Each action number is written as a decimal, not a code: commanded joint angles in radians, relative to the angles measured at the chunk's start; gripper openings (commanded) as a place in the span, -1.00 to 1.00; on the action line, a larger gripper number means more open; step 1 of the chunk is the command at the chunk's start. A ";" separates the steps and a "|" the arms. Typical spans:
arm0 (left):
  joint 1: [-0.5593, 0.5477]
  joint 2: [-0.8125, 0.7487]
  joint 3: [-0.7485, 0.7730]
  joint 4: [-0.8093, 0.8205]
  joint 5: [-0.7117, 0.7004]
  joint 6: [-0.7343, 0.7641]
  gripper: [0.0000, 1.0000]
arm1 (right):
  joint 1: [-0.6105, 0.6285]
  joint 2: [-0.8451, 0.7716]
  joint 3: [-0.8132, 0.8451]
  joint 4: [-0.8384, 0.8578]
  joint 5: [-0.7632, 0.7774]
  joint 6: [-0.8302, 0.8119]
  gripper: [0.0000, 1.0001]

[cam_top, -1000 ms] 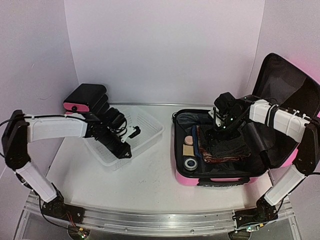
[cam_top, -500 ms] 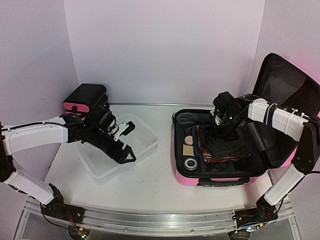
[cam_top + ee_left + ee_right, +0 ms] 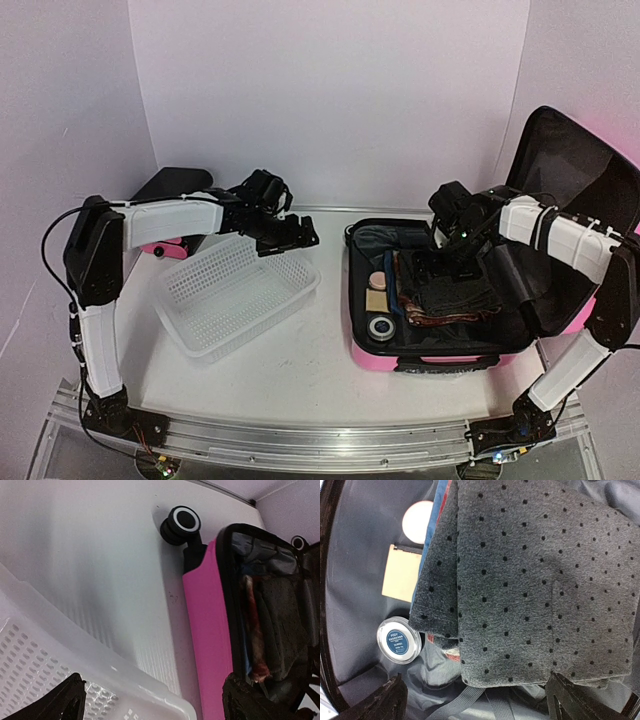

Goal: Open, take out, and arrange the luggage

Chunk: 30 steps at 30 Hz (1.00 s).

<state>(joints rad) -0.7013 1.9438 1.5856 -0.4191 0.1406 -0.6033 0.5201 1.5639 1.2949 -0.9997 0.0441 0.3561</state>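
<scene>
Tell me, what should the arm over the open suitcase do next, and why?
Probably lower the right fingers onto the grey dotted cloth and close on it. They hang open right over it, the cloth lies on top of the pile in the open luggage, and the white basket stands beside the luggage to take things.

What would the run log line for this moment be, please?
luggage: open, contents inside | left gripper: open, empty, by basket | right gripper: open, over dotted grey cloth
</scene>
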 commanded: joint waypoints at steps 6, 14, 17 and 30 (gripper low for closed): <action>-0.025 0.156 0.171 0.014 0.001 -0.064 0.86 | -0.003 -0.037 0.028 0.002 0.050 -0.024 0.97; -0.082 0.152 0.101 0.036 0.189 -0.001 0.22 | -0.003 0.015 0.042 0.004 -0.010 -0.046 0.97; -0.101 0.120 0.035 0.047 0.236 0.036 0.07 | -0.003 0.032 0.043 0.004 -0.009 -0.041 0.97; -0.174 0.001 -0.166 0.049 0.400 0.140 -0.34 | 0.002 0.095 0.099 -0.001 0.027 0.041 0.97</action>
<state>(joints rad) -0.8520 1.9945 1.4620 -0.3580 0.4080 -0.4675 0.5201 1.6352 1.3342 -1.0119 0.0498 0.3645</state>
